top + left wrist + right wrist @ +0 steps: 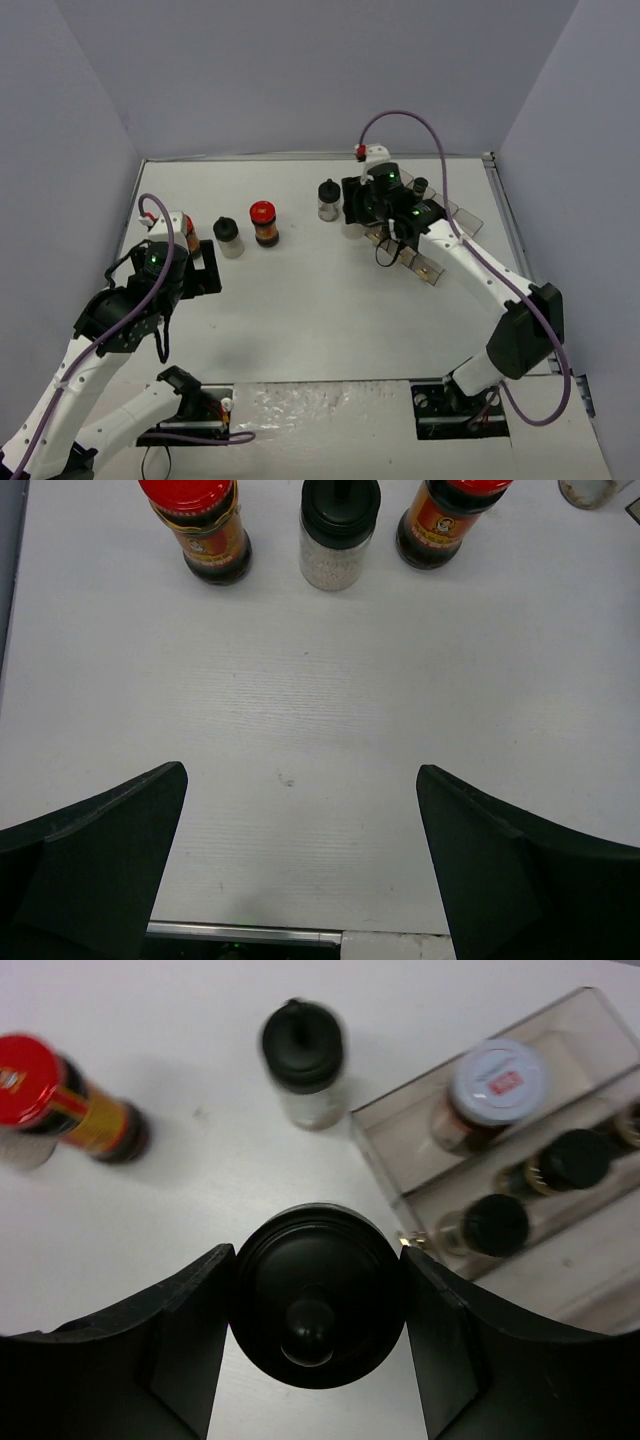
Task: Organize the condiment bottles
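My right gripper [317, 1260] is shut on the black cap of a jar [317, 1305], just left of the clear tray [385, 1150]; in the top view it [358, 205] covers that jar. A black-capped clear jar [302, 1060] stands beyond it, also in the top view [328, 198]. The tray holds a white-lidded jar [497, 1085] and three black-capped jars [570, 1160] [493, 1225]. My left gripper [302, 772] is open and empty. In front of it stand a red-capped jar [205, 530], a black-capped jar of white grains [338, 535] and a second red-capped jar [445, 520].
The tray [432, 272] lies at an angle at the right, under my right arm. The red-capped jar [263, 222] and the black-capped jar [229, 237] stand in a row at mid-left. Grey walls close in the table on three sides.
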